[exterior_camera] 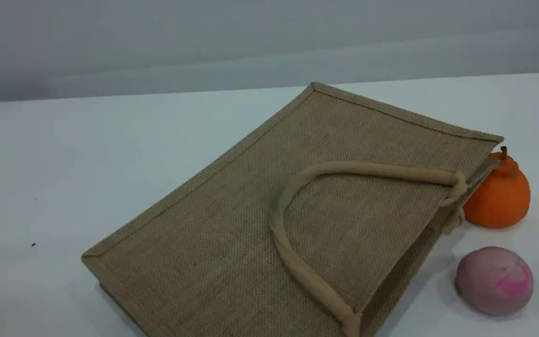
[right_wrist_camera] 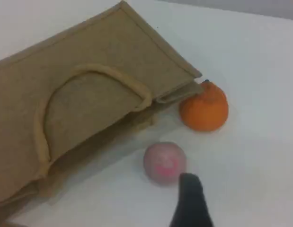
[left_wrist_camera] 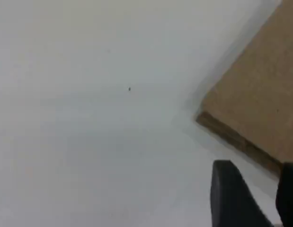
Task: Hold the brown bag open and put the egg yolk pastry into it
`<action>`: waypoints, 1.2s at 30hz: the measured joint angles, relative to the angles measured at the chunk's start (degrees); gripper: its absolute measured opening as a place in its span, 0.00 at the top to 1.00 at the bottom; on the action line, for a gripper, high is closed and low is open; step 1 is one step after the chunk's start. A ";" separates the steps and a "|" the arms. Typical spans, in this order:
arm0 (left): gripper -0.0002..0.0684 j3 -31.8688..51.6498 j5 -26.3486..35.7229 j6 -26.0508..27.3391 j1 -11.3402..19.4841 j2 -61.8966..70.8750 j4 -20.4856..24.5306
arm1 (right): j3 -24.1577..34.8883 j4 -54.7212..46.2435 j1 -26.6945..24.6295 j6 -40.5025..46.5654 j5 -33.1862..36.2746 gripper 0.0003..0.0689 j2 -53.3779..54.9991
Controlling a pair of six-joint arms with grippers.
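The brown bag (exterior_camera: pixel 297 224) lies flat on the white table, its beige handle (exterior_camera: pixel 293 262) resting on the top face and its mouth toward the right. The bag also fills the left of the right wrist view (right_wrist_camera: pixel 84 104), and a corner of it shows in the left wrist view (left_wrist_camera: pixel 260 99). The egg yolk pastry is in view to the right of the bag's mouth. My left gripper (left_wrist_camera: pixel 260 201) hovers over bare table just off that bag corner, two dark fingertips apart with nothing between them. My right gripper (right_wrist_camera: pixel 191 201) shows one dark fingertip beside the pink pastry, holding nothing.
An orange fruit with a stem (exterior_camera: pixel 498 194) sits against the bag's mouth at the right, also visible from the right wrist (right_wrist_camera: pixel 204 108). The pink-purple pastry (exterior_camera: pixel 494 280) lies in front of it, and in the right wrist view (right_wrist_camera: pixel 164 161) it is near the fingertip. Bare table stretches left of the bag.
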 joint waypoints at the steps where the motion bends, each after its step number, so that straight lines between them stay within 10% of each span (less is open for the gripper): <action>1: 0.64 0.42 -1.22 0.00 0.00 -0.59 0.04 | 0.00 0.00 0.00 0.00 0.00 0.37 0.00; 36: 0.64 1.84 -3.76 -3.83 -0.05 -2.30 3.54 | 0.00 0.06 0.00 0.00 0.05 0.37 -4.67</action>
